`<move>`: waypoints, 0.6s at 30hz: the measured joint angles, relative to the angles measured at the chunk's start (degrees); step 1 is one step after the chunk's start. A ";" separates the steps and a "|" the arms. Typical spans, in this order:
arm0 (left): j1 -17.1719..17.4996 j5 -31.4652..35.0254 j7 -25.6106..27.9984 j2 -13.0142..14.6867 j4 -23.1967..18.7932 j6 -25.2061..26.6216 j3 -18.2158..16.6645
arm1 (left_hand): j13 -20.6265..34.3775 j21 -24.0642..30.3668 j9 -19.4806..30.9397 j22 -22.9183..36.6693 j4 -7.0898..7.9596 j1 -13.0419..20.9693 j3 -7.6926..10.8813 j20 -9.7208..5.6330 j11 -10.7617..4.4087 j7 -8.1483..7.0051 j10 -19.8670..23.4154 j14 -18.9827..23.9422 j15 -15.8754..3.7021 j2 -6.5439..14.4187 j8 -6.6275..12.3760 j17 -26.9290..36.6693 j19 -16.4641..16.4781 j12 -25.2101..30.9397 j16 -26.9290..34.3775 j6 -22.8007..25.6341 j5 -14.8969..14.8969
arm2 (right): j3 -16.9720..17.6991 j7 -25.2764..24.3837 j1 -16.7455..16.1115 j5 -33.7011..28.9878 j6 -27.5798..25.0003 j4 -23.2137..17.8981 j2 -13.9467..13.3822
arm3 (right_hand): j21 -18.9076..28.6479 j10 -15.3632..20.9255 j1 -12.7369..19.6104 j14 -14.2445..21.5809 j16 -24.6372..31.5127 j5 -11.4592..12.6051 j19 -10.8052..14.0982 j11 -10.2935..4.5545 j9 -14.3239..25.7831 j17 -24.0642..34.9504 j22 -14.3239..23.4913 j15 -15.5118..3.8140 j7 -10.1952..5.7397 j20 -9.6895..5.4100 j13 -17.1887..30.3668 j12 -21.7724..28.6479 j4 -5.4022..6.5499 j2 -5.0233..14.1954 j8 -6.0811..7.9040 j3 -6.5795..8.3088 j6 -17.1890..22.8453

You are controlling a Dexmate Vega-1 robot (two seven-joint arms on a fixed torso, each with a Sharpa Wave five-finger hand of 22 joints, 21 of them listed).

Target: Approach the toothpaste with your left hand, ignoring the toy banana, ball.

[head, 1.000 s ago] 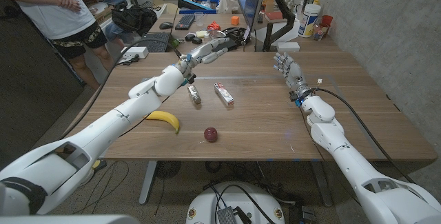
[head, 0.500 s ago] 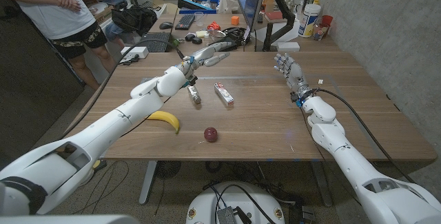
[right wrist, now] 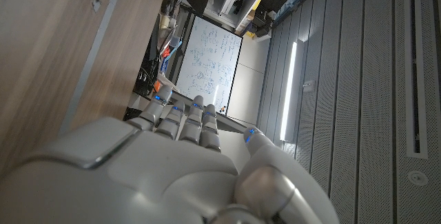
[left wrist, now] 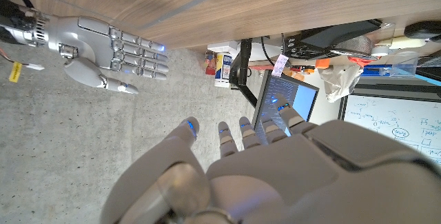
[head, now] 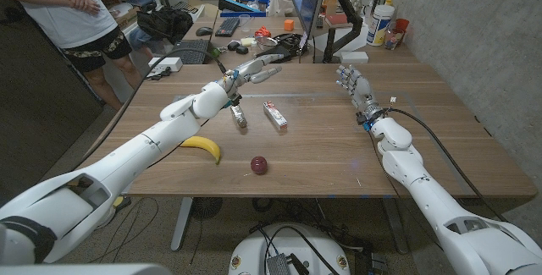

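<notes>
Toothpaste (head: 274, 115): a white and red box lying flat on the wooden table (head: 339, 156), left of centre toward the far side. A second small tube (head: 239, 116) lies just left of it. My left hand (head: 258, 68) hovers above the table's far edge, beyond both, fingers apart and extended, holding nothing. My right hand (head: 354, 86) stands at the far right, fingers straight and slightly spread, empty. Toy banana (head: 202, 145) lies at the near left; the dark red ball (head: 259, 165) lies near, right of it.
</notes>
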 measured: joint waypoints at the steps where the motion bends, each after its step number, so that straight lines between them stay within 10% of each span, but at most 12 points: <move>1: 0.00 0.02 -0.08 0.02 0.00 0.03 0.01 | 0.00 0.00 0.00 0.00 0.00 -0.01 0.00 0.22 0.00 0.00 0.00 0.00 0.00 -0.01 0.00 0.00 0.22 0.00 0.00 0.00 0.00 | 0.00 0.00 0.00 -0.02 0.00 0.01 0.01 | 0.00 0.00 0.00 0.00 0.00 0.00 0.00 0.00 0.00 0.00 0.00 0.00 0.00 0.00 0.00 0.00 0.00 0.00 0.00 0.00 0.00; 18: -0.23 0.45 -1.05 0.58 0.46 0.32 0.42 | 0.00 -0.22 -0.01 0.00 -0.16 0.44 0.18 0.54 0.29 0.08 0.31 0.00 0.00 -0.01 0.00 0.00 0.12 0.00 0.00 0.54 0.00 | -0.42 -0.58 0.21 -0.67 0.05 0.14 0.28 | -0.21 0.00 0.01 0.00 0.00 0.00 0.00 0.00 0.00 0.00 0.00 0.00 0.00 0.00 0.00 0.00 0.00 0.00 0.00 0.00 0.00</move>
